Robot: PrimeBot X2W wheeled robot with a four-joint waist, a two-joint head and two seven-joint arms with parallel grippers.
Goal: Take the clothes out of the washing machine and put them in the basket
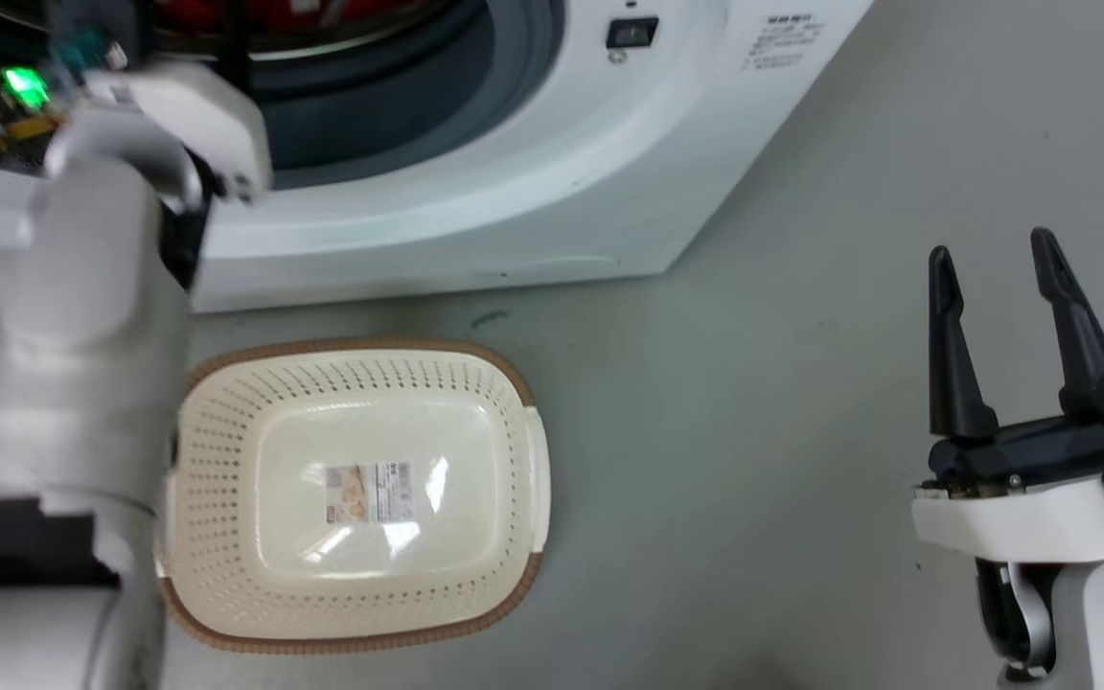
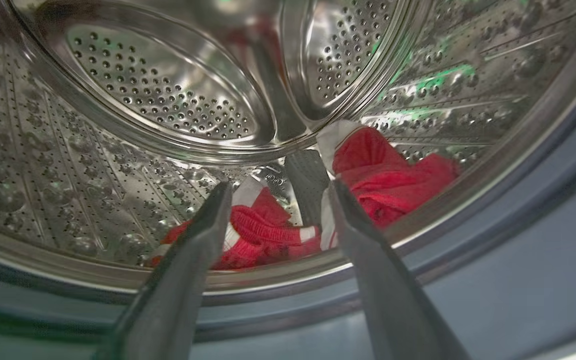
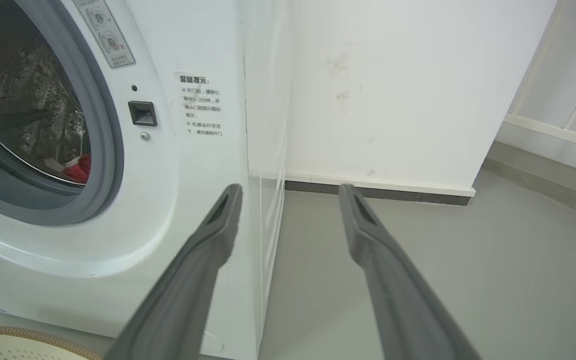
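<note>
**Left tool spread at the drum mouth, clothes not yet gripped**

On the left wrist view I see my left tool's two fingers wide apart and holding nothing. They point into the washing machine past the grey door seal. Their tips hang just over the front lip of the steel drum. The clothes lie in a red heap with white trim along the bottom of the drum, close behind that lip. I cannot tell whether a fingertip touches them.

My right tool is spread and empty too, held over the floor well to the right of the machine's front corner.

The basket stands upright on the floor just in front of the machine, a barcode sticker showing on its bottom. My left forearm overlaps the basket's left edge in the head view.
</note>
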